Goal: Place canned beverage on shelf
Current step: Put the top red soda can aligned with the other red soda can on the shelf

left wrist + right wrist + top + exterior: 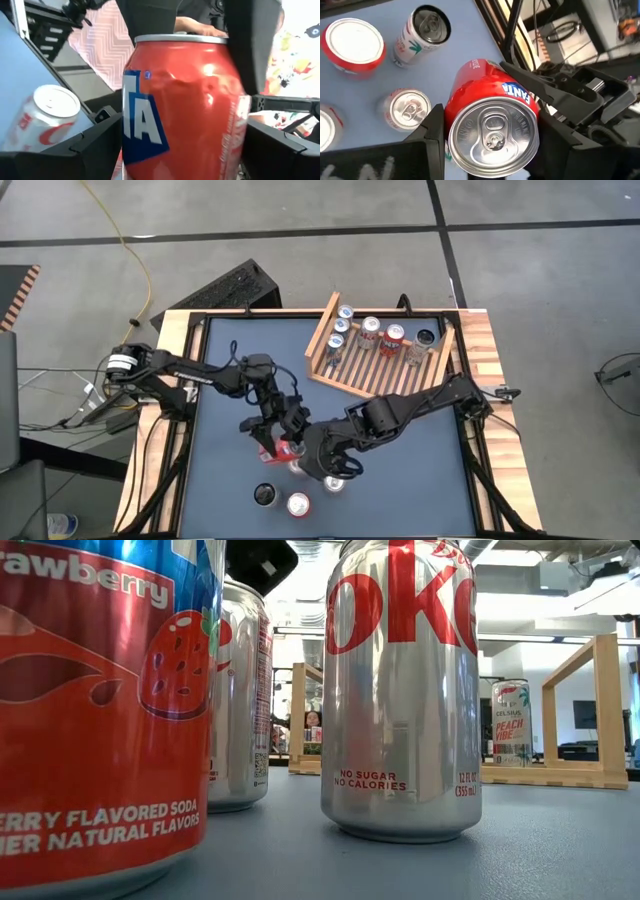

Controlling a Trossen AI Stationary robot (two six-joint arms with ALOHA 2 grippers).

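Now the right gripper clamps the red Fanta can while the left gripper, jaws apart, flanks it, likely handing it over toward the shelf.

The red Fanta can is glossy, dented metal with a brushed silver lid. The shelf is light, matt wood; the table top is smooth, matt dark blue-grey.
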